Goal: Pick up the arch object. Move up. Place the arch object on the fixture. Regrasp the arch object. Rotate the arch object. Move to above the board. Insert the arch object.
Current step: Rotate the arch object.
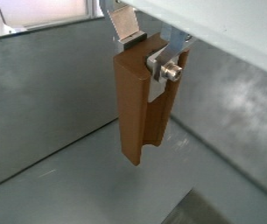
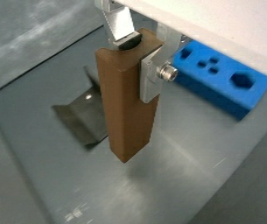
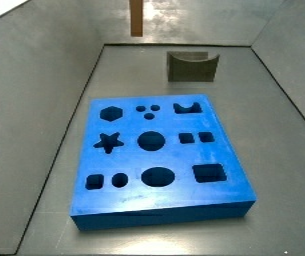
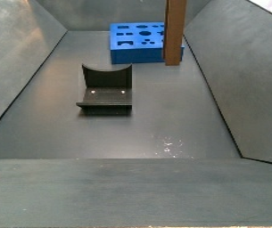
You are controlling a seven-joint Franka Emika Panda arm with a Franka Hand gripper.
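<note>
Gripper (image 2: 139,54) clamps arch object (image 2: 126,105) by its top, hanging upright, off the floor | fixture (image 4: 106,89) at our 9 o'clock in a side view, free to receive it | board (image 3: 160,152) unoccupied.

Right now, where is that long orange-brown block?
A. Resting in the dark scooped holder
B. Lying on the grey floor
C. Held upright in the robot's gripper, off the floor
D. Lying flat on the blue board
C: the gripper clamps the top of the arch object, which hangs upright in the air, apart from the fixture and the board.
</note>
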